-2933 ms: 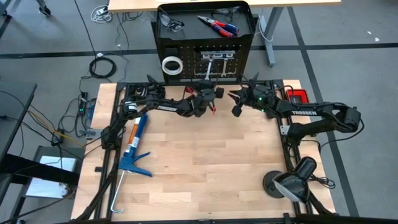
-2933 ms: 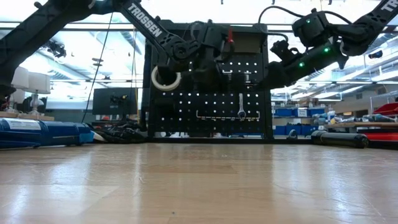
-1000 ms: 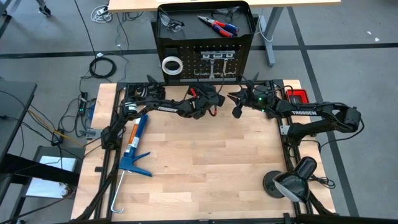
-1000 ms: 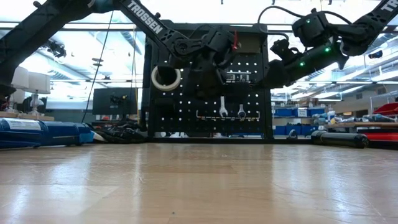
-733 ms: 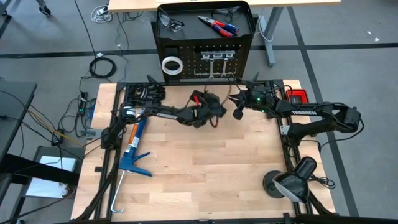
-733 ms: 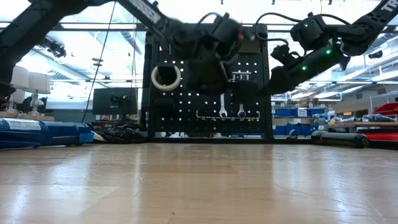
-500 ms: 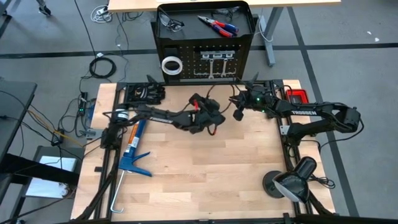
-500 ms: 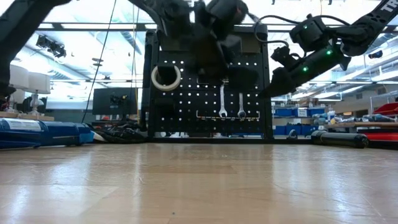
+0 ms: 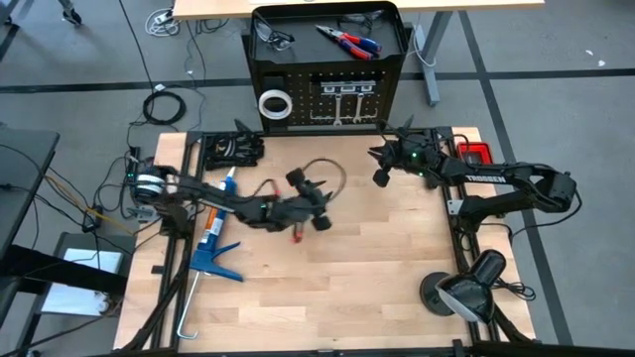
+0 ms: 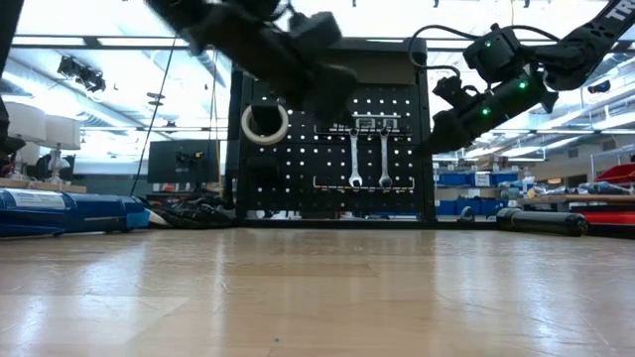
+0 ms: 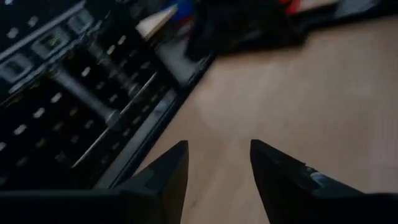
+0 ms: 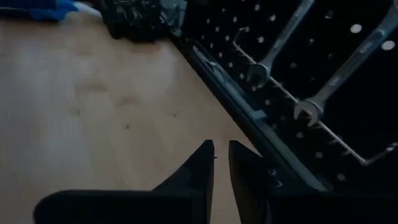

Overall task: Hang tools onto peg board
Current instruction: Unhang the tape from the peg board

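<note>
The peg board (image 9: 322, 94) stands upright beyond the table's far edge. Two silver wrenches (image 10: 354, 157) (image 10: 384, 157) hang side by side on its front by their upper ends, above a wire rail. Red-and-blue pliers (image 9: 347, 42) and safety glasses (image 9: 273, 38) lie in its top tray. My left gripper (image 9: 316, 201) hovers open over the table's middle, well away from the board, with nothing between its fingers (image 11: 217, 168). My right gripper (image 9: 382, 171) hangs slightly open and empty near the board's right side (image 12: 222, 163).
A roll of white tape (image 9: 274, 102) hangs on the board's left part. A big blue caulking gun (image 9: 213, 233) lies along the table's left edge. A black lamp (image 9: 464, 293) stands at the near right corner. A red object (image 9: 474, 151) sits at the far right.
My left gripper has drawn back from the peg board toward the table's near side, rolling as it went. The left wrench it stood in front of stays hanging on the board beside the other one. My right arm has kept still.
</note>
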Available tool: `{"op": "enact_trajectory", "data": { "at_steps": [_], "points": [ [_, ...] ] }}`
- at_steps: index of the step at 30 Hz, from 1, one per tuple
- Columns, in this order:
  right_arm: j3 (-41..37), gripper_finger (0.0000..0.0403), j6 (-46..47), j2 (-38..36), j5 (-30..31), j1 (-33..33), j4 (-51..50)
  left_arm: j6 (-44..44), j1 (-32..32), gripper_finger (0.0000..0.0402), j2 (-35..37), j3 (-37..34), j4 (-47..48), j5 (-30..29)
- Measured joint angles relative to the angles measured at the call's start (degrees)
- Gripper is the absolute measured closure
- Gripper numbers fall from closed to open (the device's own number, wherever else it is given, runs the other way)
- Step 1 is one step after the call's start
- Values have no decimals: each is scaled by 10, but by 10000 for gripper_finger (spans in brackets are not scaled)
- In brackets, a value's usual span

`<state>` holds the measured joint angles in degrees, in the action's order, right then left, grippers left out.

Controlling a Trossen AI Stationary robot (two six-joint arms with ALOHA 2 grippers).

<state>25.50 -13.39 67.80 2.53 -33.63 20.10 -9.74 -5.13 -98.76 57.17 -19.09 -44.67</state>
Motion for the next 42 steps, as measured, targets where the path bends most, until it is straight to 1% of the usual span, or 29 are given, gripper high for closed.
{"op": "enact_trajectory", "data": {
  "at_steps": [1, 3, 4, 6, 8, 9, 11, 12, 16, 18, 21, 23, 25, 28, 31, 34, 36, 39, 42],
  "points": [
    [0, 343, 0, 1, 0, -2, -1, -15, -2, 227, 11, -23, -35, 16],
    [0, 342, 2, 1, -1, -2, -14, -51, -3, 227, 22, -61, -100, 10],
    [0, 341, 3, 2, -9, -2, -23, -76, -3, 227, 26, -76, -129, -9],
    [0, 341, 3, 5, -30, 2, -28, -116, 0, 227, 27, -97, -191, -69],
    [0, 341, 3, 6, -45, 6, -33, -127, 4, 227, 28, -111, -236, -146],
    [0, 341, 5, 6, -51, 8, -32, -123, 7, 227, 28, -114, -248, -176],
    [0, 341, 25, 6, -61, 14, -27, -121, 17, 227, 28, -116, -259, -214],
    [0, 341, 37, 6, -67, 16, -22, -122, 23, 227, 28, -116, -265, -217],
    [0, 341, 107, 6, -75, 26, 14, -147, 52, 227, 27, -116, -277, -216],
    [0, 341, 140, 6, -69, 28, 35, -158, 66, 227, 27, -116, -280, -191],
    [0, 345, 189, 6, -48, 30, 50, -158, 88, 227, 27, -116, -279, -136],
    [2, 348, 211, 6, -22, 37, 47, -154, 98, 227, 27, -116, -285, -110],
    [13, 352, 222, 6, 6, 50, 27, -153, 104, 227, 27, -117, -299, -100],
    [36, 357, 217, 6, 52, 80, -6, -170, 103, 227, 28, -133, -359, -91],
    [55, 361, 206, 6, 112, 113, -21, -186, 100, 227, 37, -166, -417, -86],
    [64, 364, 206, 5, 168, 140, -22, -184, 102, 227, 62, -208, -470, -67],
    [67, 366, 212, 5, 200, 155, -14, -183, 106, 227, 80, -236, -498, -64],
    [71, 370, 220, 5, 240, 178, -13, -175, 111, 227, 116, -270, -508, -70],
    [73, 372, 222, 5, 265, 203, -13, -160, 113, 227, 158, -298, -498, -92]
  ]
}}
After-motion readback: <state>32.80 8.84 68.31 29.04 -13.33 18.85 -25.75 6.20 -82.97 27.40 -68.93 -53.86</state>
